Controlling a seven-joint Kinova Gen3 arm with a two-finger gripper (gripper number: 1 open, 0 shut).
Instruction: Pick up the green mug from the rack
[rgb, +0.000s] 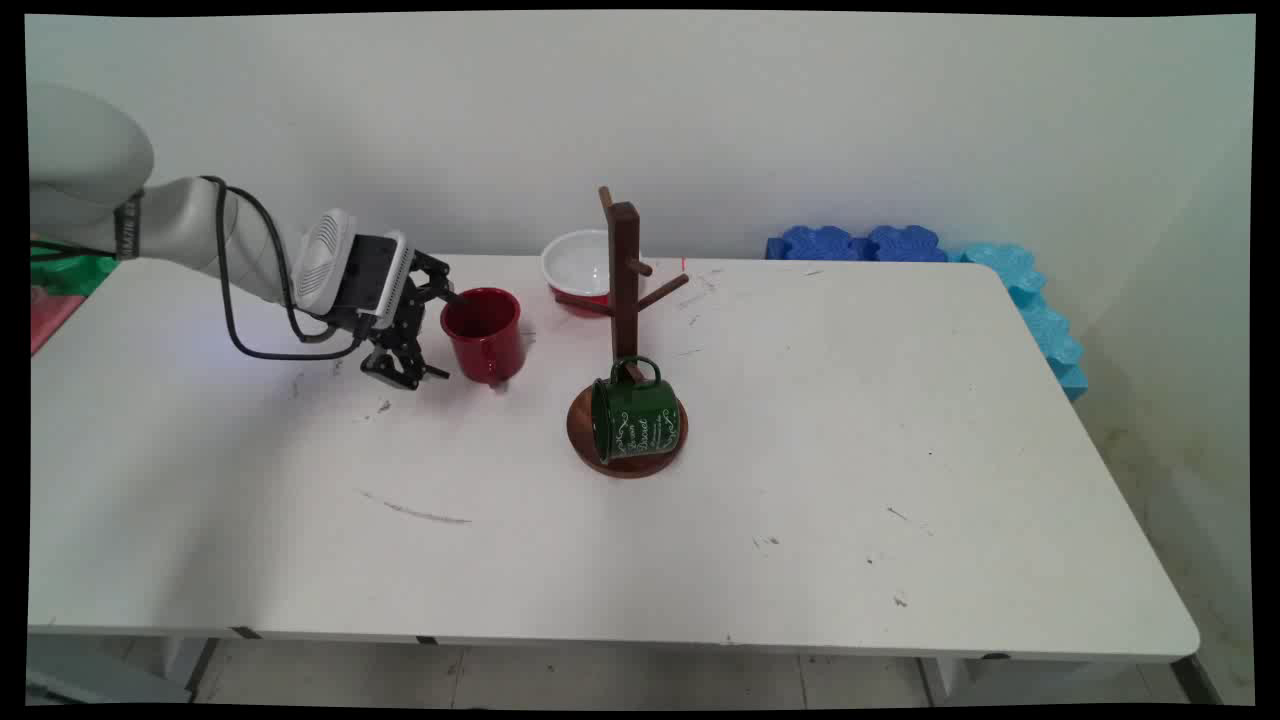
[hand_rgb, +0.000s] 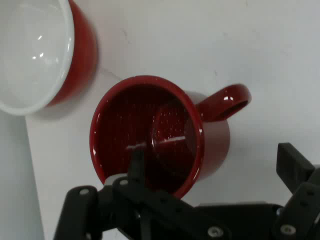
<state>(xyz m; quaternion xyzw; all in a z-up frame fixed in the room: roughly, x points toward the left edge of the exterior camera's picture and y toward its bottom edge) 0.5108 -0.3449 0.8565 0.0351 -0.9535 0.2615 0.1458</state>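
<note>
Gripper open, fingers spread wide, turned sideways and low over the table, straddling the near-left side of the red mug. Upper finger reaches the mug's rim; hand view shows one fingertip dipped just inside the rim, the other finger well outside the mug wall, apart from it. Nothing clamped.

White table, scuffed with grey marks, carries everything. Blue foam blocks line its far right edge against the wall, lighter blue ones running down the right side.

Wooden mug tree stands upright near the table's middle on a round brown base, pegs angled out. Green mug with pale lettering hangs by its handle from a low peg above that base, handle up.

Red bowl with white inside sits behind the tree, towards the wall, partly hidden by the post.

Red mug stands upright, empty, between gripper and tree; in the hand view its handle points away from the bowl, on the far side from the fingers.
</note>
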